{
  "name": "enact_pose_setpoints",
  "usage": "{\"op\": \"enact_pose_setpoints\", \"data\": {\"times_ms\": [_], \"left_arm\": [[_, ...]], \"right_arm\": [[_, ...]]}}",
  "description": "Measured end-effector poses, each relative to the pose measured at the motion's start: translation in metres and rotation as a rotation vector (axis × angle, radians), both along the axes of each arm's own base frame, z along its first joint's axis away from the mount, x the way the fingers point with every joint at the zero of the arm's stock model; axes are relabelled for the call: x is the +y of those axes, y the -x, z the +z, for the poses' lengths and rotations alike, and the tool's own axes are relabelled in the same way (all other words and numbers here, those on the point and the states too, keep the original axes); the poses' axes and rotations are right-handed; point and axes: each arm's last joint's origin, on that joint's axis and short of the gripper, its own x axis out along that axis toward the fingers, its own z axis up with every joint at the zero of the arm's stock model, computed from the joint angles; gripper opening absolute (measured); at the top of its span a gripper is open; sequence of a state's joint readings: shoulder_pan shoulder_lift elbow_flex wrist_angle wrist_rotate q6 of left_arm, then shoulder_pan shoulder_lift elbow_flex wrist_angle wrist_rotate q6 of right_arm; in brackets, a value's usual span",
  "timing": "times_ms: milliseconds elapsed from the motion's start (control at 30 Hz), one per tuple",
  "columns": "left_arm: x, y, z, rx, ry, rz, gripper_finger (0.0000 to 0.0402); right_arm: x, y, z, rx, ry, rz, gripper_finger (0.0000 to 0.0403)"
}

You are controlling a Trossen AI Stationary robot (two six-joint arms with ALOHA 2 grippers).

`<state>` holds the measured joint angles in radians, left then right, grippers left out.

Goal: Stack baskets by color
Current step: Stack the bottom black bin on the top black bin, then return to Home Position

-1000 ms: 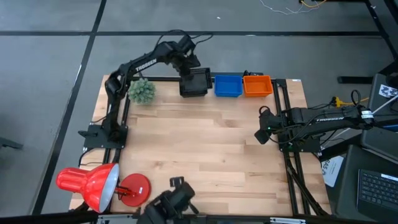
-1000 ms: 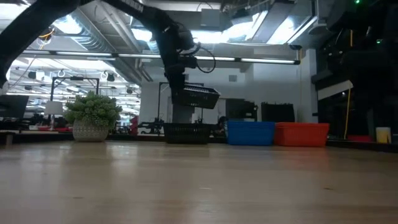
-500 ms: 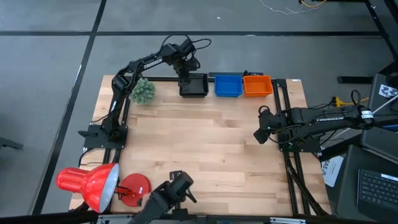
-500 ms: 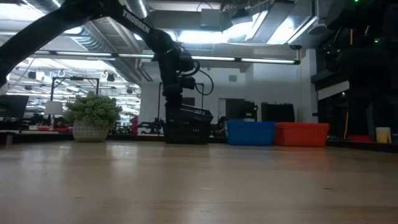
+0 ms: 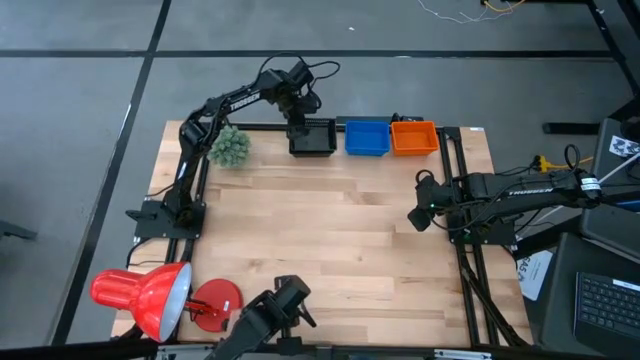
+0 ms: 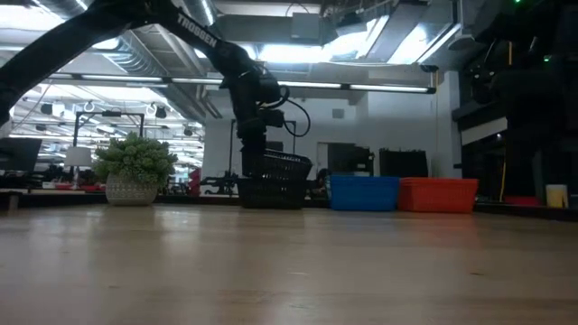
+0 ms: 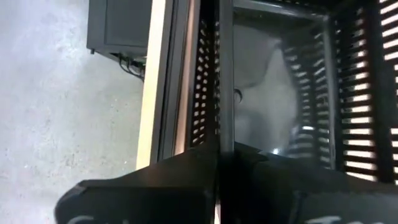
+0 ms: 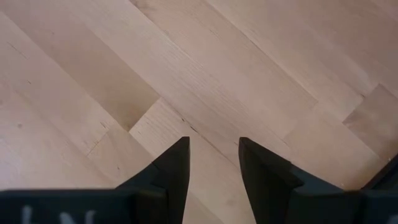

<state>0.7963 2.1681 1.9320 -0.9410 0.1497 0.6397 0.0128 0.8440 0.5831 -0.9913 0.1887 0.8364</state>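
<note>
Three basket piles stand in a row along the table's far edge: black (image 5: 313, 138), blue (image 5: 367, 138) and orange (image 5: 413, 137). In the low view the top black basket (image 6: 282, 166) sits nested in a lower black basket (image 6: 271, 194), its right side slightly lower. My left gripper (image 5: 297, 125) is shut on that top basket at its left side. My right gripper (image 5: 415, 215) hangs open over bare wood near the table's right edge, nothing between its fingers (image 8: 213, 162). My left gripper (image 7: 217, 162) pinches the top black basket's left wall (image 7: 217, 93), near its far end, one finger inside the basket and one outside. The fingers come steeply from above, pointing down. The basket rests in the black basket below it, slightly tilted.
A fuzzy green plant ball (image 5: 228, 146) stands left of the black baskets. A red desk lamp (image 5: 150, 295) lies at the near left corner. Black frame rails (image 5: 465, 250) run along the table's sides. The wooden middle (image 5: 320, 230) of the table is bare.
My left gripper has gone down with the black basket, which hung tilted above the lower black basket and now sits nested in it. It has moved only slightly over the last half second.
</note>
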Motion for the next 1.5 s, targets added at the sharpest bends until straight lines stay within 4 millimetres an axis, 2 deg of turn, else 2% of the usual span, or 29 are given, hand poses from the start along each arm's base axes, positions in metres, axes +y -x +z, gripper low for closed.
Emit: {"op": "enact_pose_setpoints", "data": {"times_ms": [467, 700, 867, 1067, 1167, 1300, 1400, 1500], "left_arm": [[-0.005, -0.004, 0.001, -0.008, 0.014, 0.024, 0.0103], [-0.009, -0.002, 0.019, -0.043, -0.024, 0.038, 0.0108], [-0.012, -0.004, 0.034, -0.061, -0.111, 0.063, 0.0108], [-0.019, -0.010, 0.035, -0.010, -0.167, 0.188, 0.0106], [-0.036, -0.022, 0.037, -0.063, -0.096, 0.180, 0.0106], [-0.078, -0.038, 0.061, -0.141, -0.034, 0.097, 0.0106], [-0.111, -0.040, 0.076, -0.066, -0.086, 0.119, 0.0106], [-0.144, -0.031, 0.095, 0.020, -0.157, 0.202, 0.0106]], "right_arm": [[0.000, 0.000, 0.000, 0.001, -0.006, 0.005, 0.0137], [0.000, 0.000, 0.000, 0.001, -0.007, 0.005, 0.0137], [0.000, 0.000, 0.000, 0.001, -0.008, 0.006, 0.0137], [0.000, 0.000, 0.000, -0.002, -0.008, 0.006, 0.0137], [0.000, 0.000, 0.000, 0.002, 0.001, 0.027, 0.0137], [0.001, 0.000, 0.000, 0.001, -0.017, 0.033, 0.0137], [0.001, 0.000, 0.000, 0.005, -0.017, 0.060, 0.0137], [0.001, -0.001, 0.000, -0.006, -0.007, 0.027, 0.0137]]}}
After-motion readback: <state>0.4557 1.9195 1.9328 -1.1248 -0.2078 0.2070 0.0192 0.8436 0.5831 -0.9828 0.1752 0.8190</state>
